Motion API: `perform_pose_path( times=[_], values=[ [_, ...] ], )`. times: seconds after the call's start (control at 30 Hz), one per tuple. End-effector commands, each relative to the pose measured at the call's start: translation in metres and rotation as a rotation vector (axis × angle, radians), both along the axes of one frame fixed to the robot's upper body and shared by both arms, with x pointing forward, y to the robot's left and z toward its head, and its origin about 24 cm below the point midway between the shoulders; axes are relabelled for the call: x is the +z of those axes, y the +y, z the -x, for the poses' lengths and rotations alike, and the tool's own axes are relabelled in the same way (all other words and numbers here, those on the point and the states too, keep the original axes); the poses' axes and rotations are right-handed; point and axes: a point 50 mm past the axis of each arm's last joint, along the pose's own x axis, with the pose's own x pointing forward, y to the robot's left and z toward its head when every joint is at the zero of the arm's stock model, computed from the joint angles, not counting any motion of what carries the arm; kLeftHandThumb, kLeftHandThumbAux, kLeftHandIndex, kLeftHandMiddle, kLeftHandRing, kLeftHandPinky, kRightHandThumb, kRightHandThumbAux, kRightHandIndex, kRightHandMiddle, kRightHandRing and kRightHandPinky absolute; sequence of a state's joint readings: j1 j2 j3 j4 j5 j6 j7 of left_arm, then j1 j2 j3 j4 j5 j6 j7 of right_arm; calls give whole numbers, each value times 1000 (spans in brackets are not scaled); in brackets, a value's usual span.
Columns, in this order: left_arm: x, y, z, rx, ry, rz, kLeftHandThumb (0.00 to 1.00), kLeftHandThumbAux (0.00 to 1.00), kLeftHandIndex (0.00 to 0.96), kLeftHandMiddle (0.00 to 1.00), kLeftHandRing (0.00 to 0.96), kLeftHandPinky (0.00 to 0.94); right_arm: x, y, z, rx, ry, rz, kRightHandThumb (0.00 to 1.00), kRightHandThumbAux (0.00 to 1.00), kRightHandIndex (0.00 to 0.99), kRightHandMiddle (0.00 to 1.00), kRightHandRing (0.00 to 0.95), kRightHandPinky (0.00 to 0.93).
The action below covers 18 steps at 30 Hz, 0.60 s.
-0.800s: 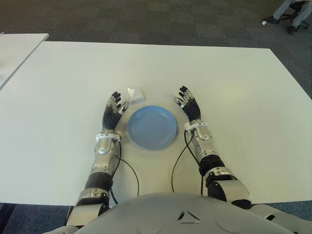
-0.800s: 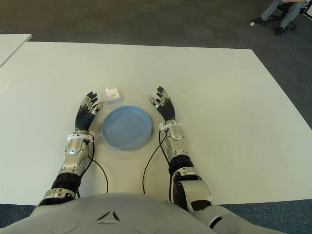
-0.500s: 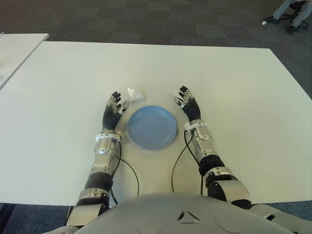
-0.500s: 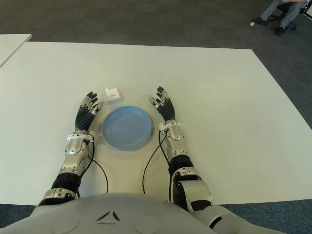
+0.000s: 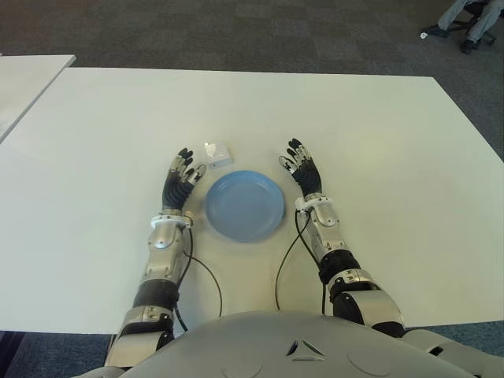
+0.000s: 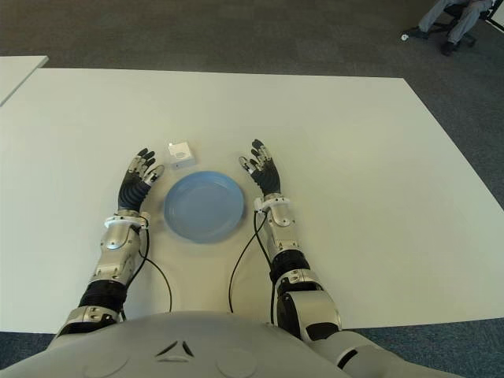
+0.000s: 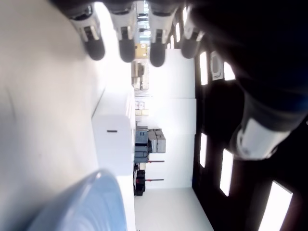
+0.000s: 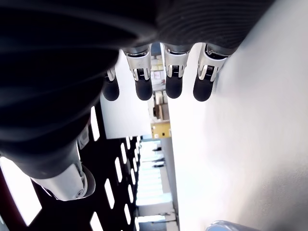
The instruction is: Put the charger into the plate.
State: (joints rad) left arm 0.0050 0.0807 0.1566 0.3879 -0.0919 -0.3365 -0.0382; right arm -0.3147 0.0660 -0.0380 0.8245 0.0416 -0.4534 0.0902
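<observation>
charger (image 5: pixel 217 153): small white block sitting flat on the counter, just past the far-left rim of the plate and not on it. Nobody's holding it.
plate (image 5: pixel 244 205): blue, round, nothing in it, parked right between the 2 hands near the robot's side of the counter.
left hand (image 5: pixel 181 178): just left of the plate, fingers stretched out and relaxed, gripping nothing. Its thumb tip points toward the charger and gets really close, can't tell if it actually touches. The left wrist view backs this up, 4 fingers (image 7: pixel 126 37) straight with the blue plate's rim at the bottom.
right hand (image 5: pixel 302 169): just right of the plate, also spread and empty, fingers pointing away from the robot. The right wrist view shows the fingertips (image 8: pixel 144 84) lined up straight.
counter (image 5: pixel 378 150): big white top, mostly bare.
cables (image 5: pixel 285 260): thin black ones trailing back along both forearms.
background: dark carpet, a 2nd white table (image 5: pixel 27 79) at far left, somebody's legs on a chair (image 5: pixel 472 16) top right.
</observation>
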Motion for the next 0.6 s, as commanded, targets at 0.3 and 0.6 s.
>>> perform_pose_path(
  times=[0.3, 0.6],
  values=[
    [75, 47, -23, 121, -181, -50, 0, 737, 76, 119, 107, 106, -19, 10, 6, 3, 110, -2, 0, 660, 48, 60, 51, 81],
    [79, 31, -73, 26, -97, -110, 0, 742, 65, 118, 106, 109, -20, 19, 3, 8, 122, -14, 0, 658, 49, 63, 51, 77]
  ],
)
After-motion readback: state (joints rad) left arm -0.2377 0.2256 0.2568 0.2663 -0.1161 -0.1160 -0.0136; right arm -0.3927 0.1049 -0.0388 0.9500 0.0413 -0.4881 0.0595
